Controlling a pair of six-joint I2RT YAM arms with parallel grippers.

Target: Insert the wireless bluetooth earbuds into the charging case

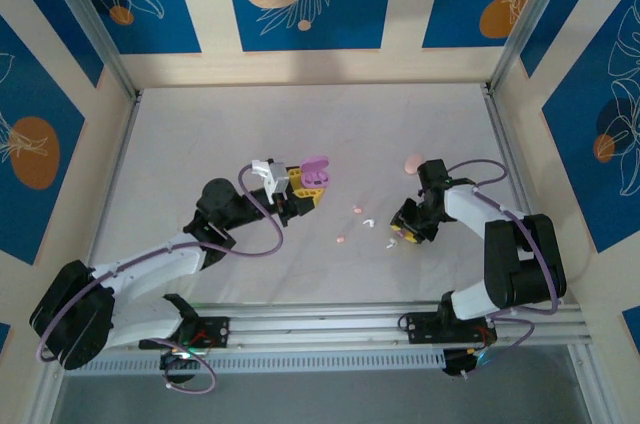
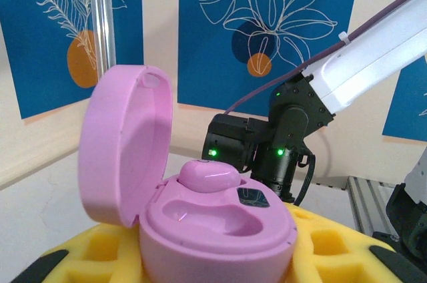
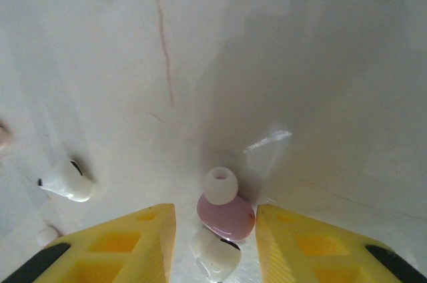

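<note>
My left gripper (image 1: 306,188) is clamping the charging case (image 2: 220,233) with the lid tipped up, so its empty slot (image 2: 207,215) is facing out. My right gripper (image 3: 215,213) is held low and partly open, with the purple earbud (image 3: 228,219) sitting between its fingers, ready for grabbing.

pale white table (image 1: 300,124), blue wall panels with white leaf outlines and orange circles (image 1: 350,4), aluminium corner posts (image 1: 92,29), metal rail at near edge (image 1: 330,324)

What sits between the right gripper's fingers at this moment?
In the right wrist view, a purple earbud lies on the table between the fingers of the open right gripper, a white earbud just beside it.
</note>
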